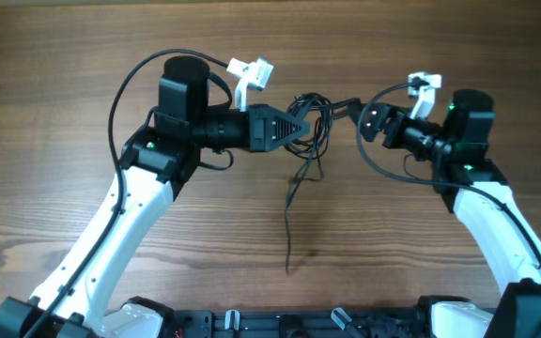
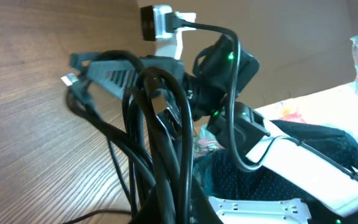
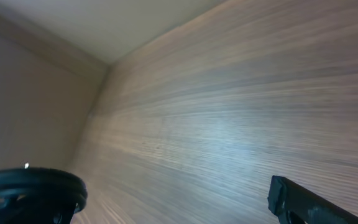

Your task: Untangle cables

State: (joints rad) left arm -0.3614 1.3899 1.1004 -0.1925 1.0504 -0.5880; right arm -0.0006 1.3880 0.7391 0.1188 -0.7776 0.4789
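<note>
Left arm (image 1: pixel 125 221): we see a long white shell, black motor housings at the joints and a small green light by the elbow.
Left gripper (image 1: pixel 306 127): black, wedge-shaped, with slotted sides.
Left camera (image 1: pixel 252 70): a small white box on a white bracket.
Left lead (image 1: pixel 120 94): thick and black, looping wide to the camera.
Right arm (image 1: pixel 501 221): we find the same white shell and black joints, with green lights.
Right gripper (image 1: pixel 360 117): black, with blocky fingers.
Right camera (image 1: pixel 425 83): white, on a white bracket, fed by a black lead.
Base (image 1: pixel 280 324): black, with pale clips.
</note>
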